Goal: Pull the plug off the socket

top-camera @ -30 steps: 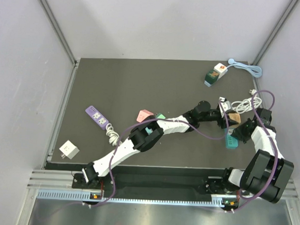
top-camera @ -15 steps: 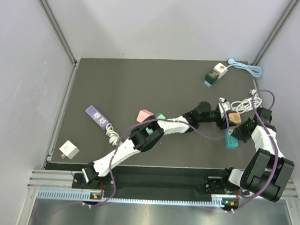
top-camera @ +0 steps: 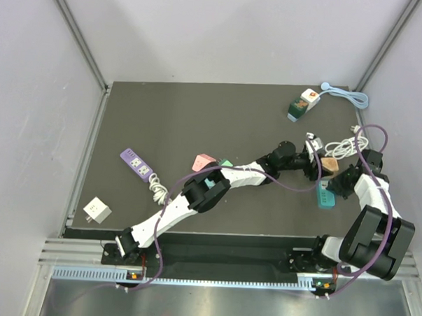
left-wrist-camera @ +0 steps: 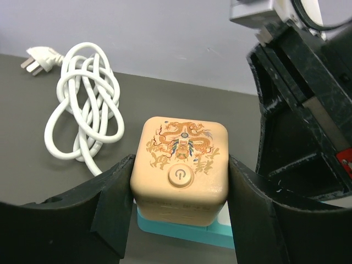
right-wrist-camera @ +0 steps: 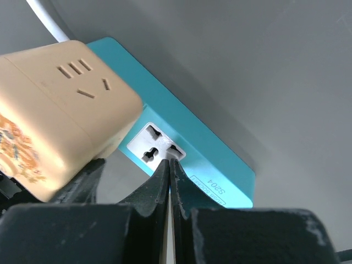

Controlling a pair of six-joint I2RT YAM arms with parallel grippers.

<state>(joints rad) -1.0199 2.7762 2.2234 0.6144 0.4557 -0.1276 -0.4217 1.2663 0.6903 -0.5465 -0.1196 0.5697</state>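
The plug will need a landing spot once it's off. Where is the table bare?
Barest: the table's far stretch, between the purple power strip and the green-and-white adapter. A smaller patch lies at the near edge, between the left arm and the teal socket. Crowded: the right side, around the beige plug and white cord.
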